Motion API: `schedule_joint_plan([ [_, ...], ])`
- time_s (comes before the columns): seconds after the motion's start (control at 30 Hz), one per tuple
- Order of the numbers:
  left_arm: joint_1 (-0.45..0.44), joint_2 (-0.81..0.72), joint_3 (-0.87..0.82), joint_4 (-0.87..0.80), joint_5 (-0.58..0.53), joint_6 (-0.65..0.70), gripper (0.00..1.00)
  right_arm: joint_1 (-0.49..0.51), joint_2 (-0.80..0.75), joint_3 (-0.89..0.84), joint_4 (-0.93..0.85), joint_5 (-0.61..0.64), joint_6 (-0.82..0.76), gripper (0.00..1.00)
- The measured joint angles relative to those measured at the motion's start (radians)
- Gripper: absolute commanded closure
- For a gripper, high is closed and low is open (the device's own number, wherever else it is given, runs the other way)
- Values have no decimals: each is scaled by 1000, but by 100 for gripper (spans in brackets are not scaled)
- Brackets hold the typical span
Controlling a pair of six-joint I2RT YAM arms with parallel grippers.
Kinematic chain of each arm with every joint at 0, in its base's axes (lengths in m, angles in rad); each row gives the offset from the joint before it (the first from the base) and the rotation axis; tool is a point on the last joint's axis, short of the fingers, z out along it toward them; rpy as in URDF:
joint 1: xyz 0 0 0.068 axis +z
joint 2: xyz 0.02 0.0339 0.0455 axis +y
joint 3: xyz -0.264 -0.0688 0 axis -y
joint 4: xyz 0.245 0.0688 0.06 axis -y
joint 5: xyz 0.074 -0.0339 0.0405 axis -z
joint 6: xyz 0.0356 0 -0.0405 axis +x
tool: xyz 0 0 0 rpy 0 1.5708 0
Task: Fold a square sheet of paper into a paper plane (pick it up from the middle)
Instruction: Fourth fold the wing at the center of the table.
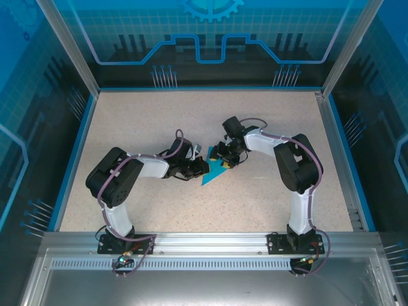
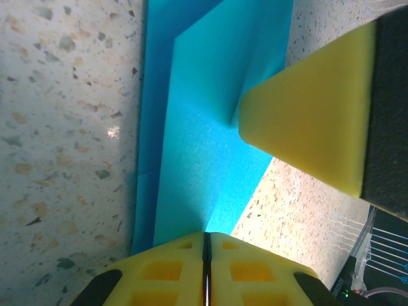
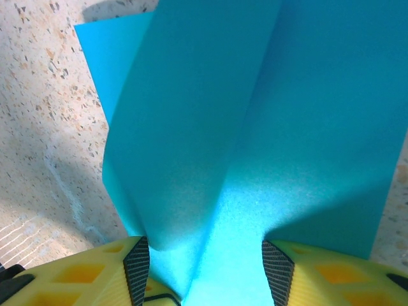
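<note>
Holds the jaws of the left gripper [image 2: 205, 241] shut, tips together at a corner of the folded paper [image 2: 204, 127]; cannot tell whether pinching it. Spreads the jaws of the right gripper [image 3: 201, 255] apart, with a raised crease between them. Lies at the middle of the table [image 1: 159, 121], between both grippers.
</note>
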Motion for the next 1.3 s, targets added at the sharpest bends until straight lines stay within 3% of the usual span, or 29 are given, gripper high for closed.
schedule_joint_plan([
  [0.33, 0, 8, 5, -3, 0, 0, 90, 0, 14, 20, -33, 14, -5, 53],
  [1.3, 0, 29, 23, -37, -18, 0, 92, 5, 72, 120, -155, 24, -20, 52],
])
